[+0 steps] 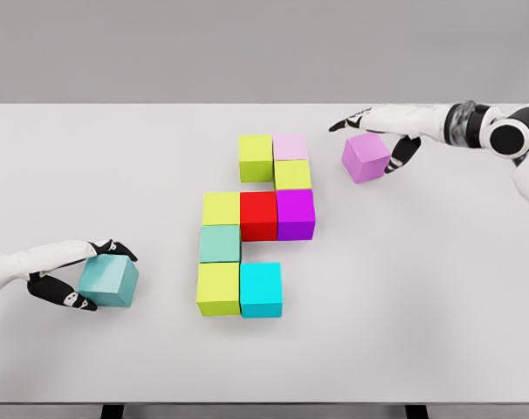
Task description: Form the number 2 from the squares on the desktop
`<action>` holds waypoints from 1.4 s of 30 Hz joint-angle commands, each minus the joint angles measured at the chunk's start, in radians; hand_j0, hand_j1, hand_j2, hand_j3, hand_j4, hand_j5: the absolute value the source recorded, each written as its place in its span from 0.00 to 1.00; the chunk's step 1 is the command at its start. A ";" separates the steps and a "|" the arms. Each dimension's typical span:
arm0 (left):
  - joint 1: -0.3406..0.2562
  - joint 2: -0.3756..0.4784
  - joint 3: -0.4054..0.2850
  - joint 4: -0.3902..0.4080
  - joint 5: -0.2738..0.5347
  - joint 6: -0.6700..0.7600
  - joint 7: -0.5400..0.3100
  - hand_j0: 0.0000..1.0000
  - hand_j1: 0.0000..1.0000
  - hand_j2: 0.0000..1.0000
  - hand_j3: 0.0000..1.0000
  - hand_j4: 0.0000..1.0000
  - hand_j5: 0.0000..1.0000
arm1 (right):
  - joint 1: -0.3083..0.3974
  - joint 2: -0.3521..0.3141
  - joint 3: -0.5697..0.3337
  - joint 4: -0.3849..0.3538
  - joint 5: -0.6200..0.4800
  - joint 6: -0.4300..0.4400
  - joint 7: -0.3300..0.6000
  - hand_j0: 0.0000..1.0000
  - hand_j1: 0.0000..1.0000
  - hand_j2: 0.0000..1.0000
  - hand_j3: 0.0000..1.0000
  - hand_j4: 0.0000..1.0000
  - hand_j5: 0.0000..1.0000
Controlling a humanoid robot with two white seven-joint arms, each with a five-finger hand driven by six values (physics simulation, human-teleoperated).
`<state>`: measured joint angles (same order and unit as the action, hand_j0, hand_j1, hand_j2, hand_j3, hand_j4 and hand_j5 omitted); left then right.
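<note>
Forming a blocky 2 at the middle of the worktop (90,157), nine cubes sit edge to edge, the cyan cube (261,289) closing the bottom row so far. Toward 8 o'clock the left hand (72,272) has its fingers curled around a teal cube (108,280); toward 2 o'clock the right hand (382,140) has its fingers cupped around a violet cube (366,158). Both cubes look smooth, matte and sharp-edged, so I judge a loose grip could let one slip. Sliding either in carelessly could nudge neighbours like the magenta cube (295,214) and break the tight seams.
</note>
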<state>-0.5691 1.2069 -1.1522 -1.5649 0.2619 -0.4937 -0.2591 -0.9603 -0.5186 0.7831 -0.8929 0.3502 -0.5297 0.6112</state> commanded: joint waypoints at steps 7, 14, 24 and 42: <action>-0.018 -0.018 0.009 0.002 0.008 0.006 0.004 0.45 0.45 0.45 0.45 0.45 0.45 | -0.014 0.026 0.015 0.069 0.021 0.002 0.000 1.00 1.00 1.00 1.00 1.00 1.00; -0.101 -0.111 0.012 0.045 0.011 0.135 0.006 0.45 0.45 0.45 0.45 0.45 0.45 | -0.026 0.046 0.015 0.075 0.029 0.007 0.000 1.00 1.00 1.00 1.00 1.00 1.00; -0.167 -0.234 0.025 0.112 0.019 0.233 0.040 0.45 0.45 0.45 0.45 0.45 0.45 | -0.035 0.065 0.016 0.132 0.055 0.002 0.000 1.00 1.00 1.00 1.00 1.00 1.00; -0.264 -0.500 0.089 0.377 0.046 0.363 0.054 0.45 0.45 0.45 0.45 0.45 0.45 | -0.040 0.075 0.015 0.149 0.044 -0.022 0.000 0.94 0.94 0.94 0.94 0.94 0.94</action>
<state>-0.8422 0.7520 -1.0687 -1.2363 0.3057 -0.1401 -0.2056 -1.0001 -0.4432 0.7995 -0.7475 0.3996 -0.5437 0.6112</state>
